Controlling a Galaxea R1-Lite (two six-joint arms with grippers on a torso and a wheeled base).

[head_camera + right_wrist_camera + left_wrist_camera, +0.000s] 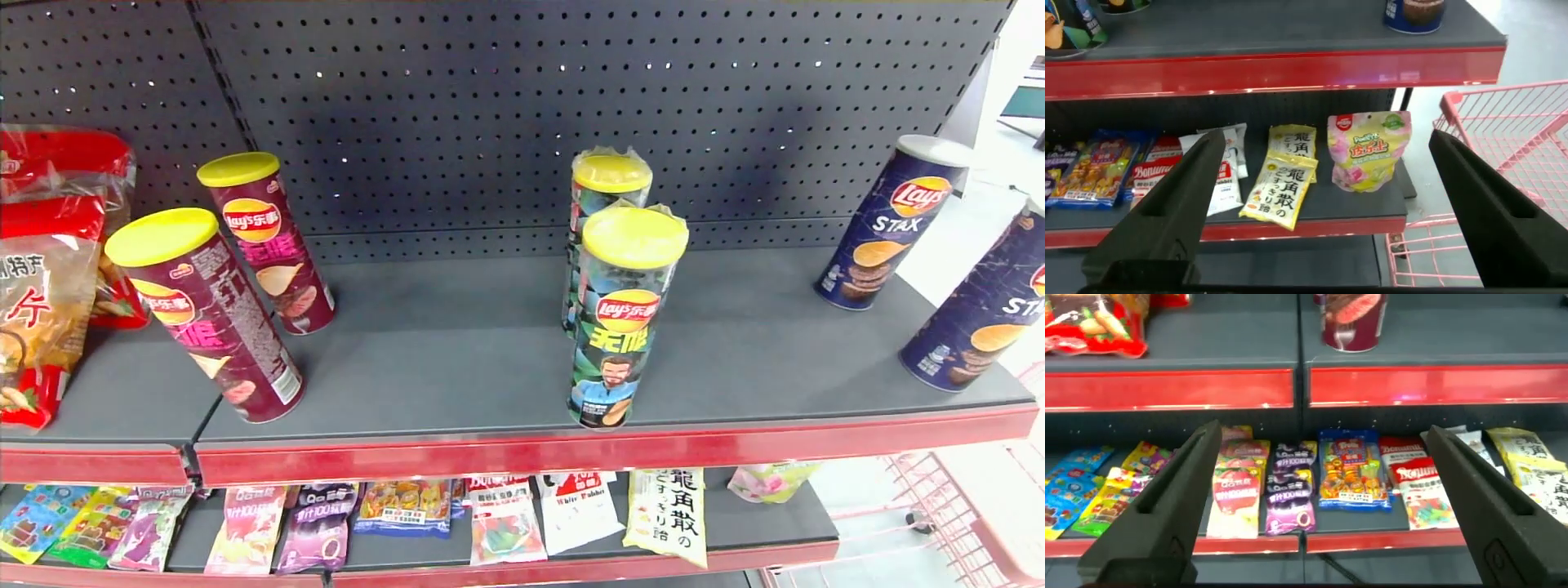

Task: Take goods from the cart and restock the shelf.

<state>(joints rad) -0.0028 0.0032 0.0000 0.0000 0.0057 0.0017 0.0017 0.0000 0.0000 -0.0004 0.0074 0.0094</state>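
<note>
This is a shop. A dark grey shelf (457, 343) with a red front edge (571, 449) has a back wall (490, 98) full of little holes, like store racks have. Tall chip cans stand on it, sorted by kind: purple-red cans (208, 314) at 9 o'clock, blue-green cans (624, 318) in the middle, dark blue cans (890, 224) at 3 o'clock. Small snack bags (245, 527) lie side by side on the lower shelf (735, 523) at 6 o'clock. A pink wire cart (1519, 122) stands at 4 o'clock.
</note>
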